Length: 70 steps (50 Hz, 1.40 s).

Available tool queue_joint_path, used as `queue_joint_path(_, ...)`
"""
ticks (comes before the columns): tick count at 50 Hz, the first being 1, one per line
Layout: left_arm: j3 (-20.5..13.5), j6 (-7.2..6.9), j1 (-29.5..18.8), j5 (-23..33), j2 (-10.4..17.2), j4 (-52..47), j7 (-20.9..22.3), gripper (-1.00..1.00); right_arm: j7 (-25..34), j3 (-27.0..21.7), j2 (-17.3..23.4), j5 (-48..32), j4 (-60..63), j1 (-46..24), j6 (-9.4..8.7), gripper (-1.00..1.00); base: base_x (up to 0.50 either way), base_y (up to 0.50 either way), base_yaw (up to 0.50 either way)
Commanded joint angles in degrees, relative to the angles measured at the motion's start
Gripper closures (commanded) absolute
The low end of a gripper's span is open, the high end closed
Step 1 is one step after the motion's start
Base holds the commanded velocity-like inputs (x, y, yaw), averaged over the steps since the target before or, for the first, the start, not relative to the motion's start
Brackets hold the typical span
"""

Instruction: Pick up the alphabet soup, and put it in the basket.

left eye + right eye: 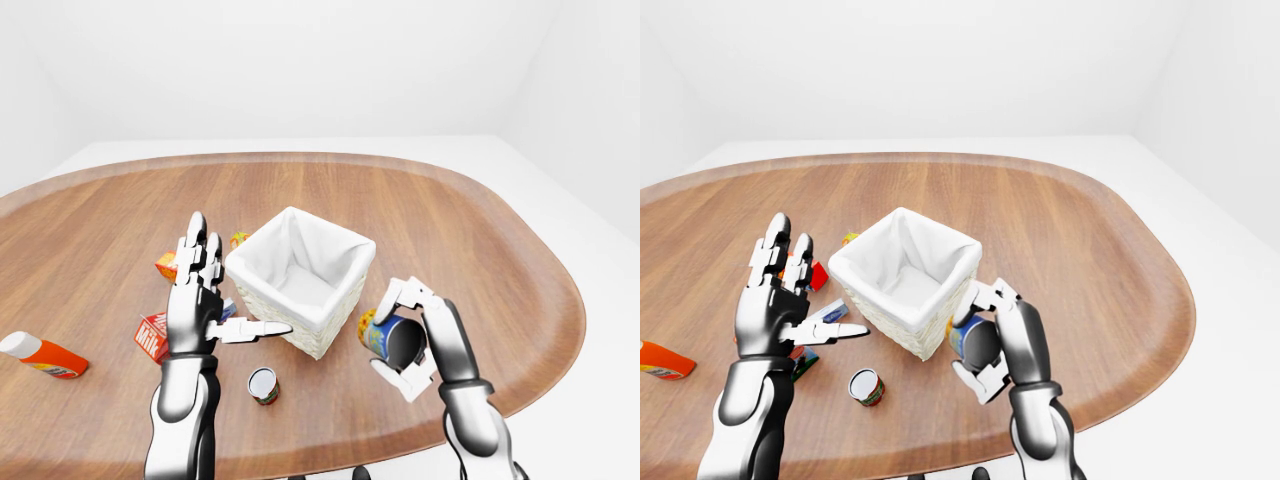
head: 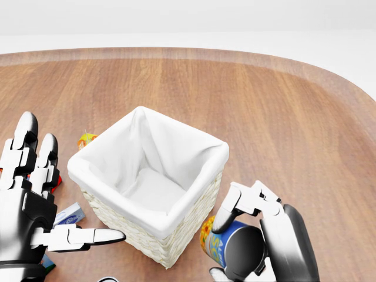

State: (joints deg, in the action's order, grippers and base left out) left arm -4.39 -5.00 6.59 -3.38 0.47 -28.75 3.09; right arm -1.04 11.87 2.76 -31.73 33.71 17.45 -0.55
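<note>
Nearest to me, at about 5 o'clock in the head view, my right robot hand (image 2: 249, 235) has its fingers (image 2: 230, 207) curled round the blue-and-yellow alphabet soup can (image 2: 218, 245); the grip is closed on it and the can is off the wood, tilted, with its dark end toward the camera. It hangs just beside the square wicker basket with white cloth lining (image 2: 114, 214), off the basket's 4 o'clock corner, outside the rim rather than over the opening.

At 8 o'clock my left robot hand (image 1: 200, 300) is spread open, fingers pointing up and thumb stuck out toward the basket's wall, gripping nothing.

On the oval brown wooden table (image 1: 450, 220), seen from the left-eye view, a small can with a red-and-green label (image 1: 263, 385) stands upright at 6 o'clock of the basket, near it but apart. A red-and-white milk carton (image 1: 151, 336) sits just behind my left wrist, partly hidden by it. An orange bottle with a white cap (image 1: 42, 354) lies flat at 9 o'clock, well apart from the rest. Two small orange-yellow items (image 1: 238, 238) peek out near the basket's 10 o'clock side; I cannot tell what they are.
</note>
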Motion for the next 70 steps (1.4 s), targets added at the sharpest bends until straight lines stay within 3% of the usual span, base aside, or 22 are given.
queue_joint_path(1,-0.3,0.00,-0.2,-0.2,0.1,0.2,0.0,-1.00,-0.1,1.7,-0.6,-2.8,4.1,-2.8,-3.40,1.00,0.00,0.00,0.00)
queue_joint_path(4,-0.1,0.00,0.0,-0.1,0.0,0.1,0.0,-1.00,0.7,2.8,-1.1,-4.8,5.3,-4.5,-4.45,1.00,0.00,0.00,0.00)
queue_joint_path(20,0.0,0.00,-0.1,0.1,0.0,1.1,0.1,-1.00,4.6,4.4,-3.3,-10.2,7.6,-11.9,-4.45,1.00,0.00,0.00,0.00)
queue_joint_path(38,-0.2,0.00,-0.2,-0.1,0.1,0.6,0.1,-1.00,10.1,8.2,-9.3,-18.8,4.3,-23.5,-4.45,1.00,0.00,0.00,0.00)
queue_joint_path(57,-0.2,0.00,-0.3,-0.3,0.1,0.8,0.2,-1.00,9.2,4.6,-10.9,-18.7,-7.6,-30.2,-4.45,1.00,0.00,0.00,0.00)
queue_joint_path(70,-0.7,0.00,-0.5,-0.9,0.2,0.3,0.3,-1.00,7.1,0.1,-11.5,-16.9,-19.5,-41.1,-4.45,1.00,0.00,0.00,0.00)
